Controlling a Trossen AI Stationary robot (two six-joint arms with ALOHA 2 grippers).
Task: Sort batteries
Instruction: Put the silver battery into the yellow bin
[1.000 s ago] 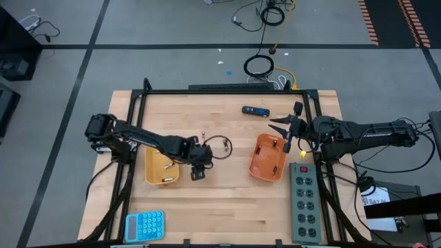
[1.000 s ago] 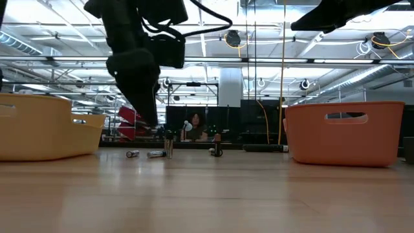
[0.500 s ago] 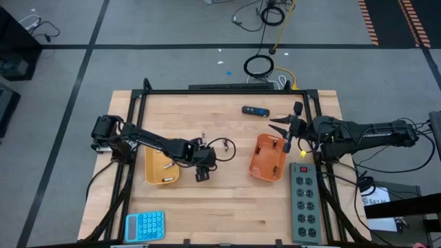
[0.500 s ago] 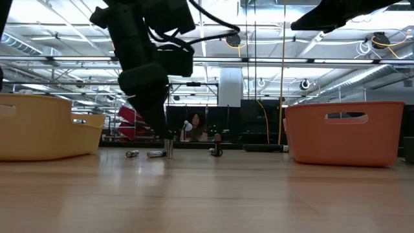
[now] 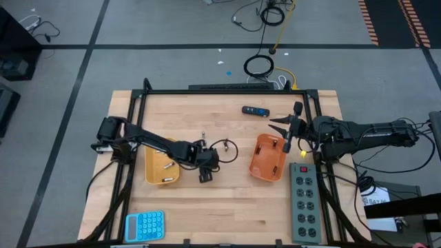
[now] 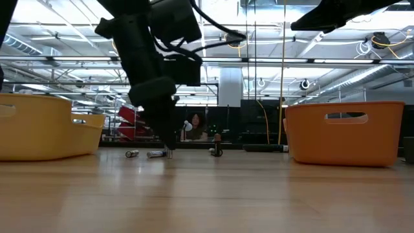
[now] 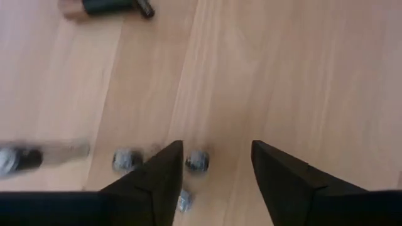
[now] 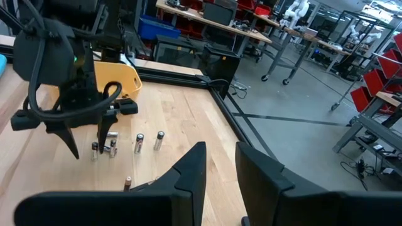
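L gripper (image 5: 205, 176) hangs fingers-down mid-table betw yellow plastic tray (image 5: 160, 167) & orange plastic tray (image 5: 268, 157), jaws parted, nothing held; one upright silvery cell (image 7: 196, 161) sits just by a fingertip (image 7: 164, 164), contact unclear. R gripper (image 5: 278, 125) waits above orange tray's far edge, jaws a little apart, empty. Loose small cylindrical batteries (image 8: 137, 143): approx 6 on bare wood near L gripper, 2 more in yellow tray. Wide open wood toward the near edge

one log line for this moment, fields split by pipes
left gripper: open, low over loose batteries mid-table | right gripper: empty, waiting above orange tray | yellow tray: holds batteries
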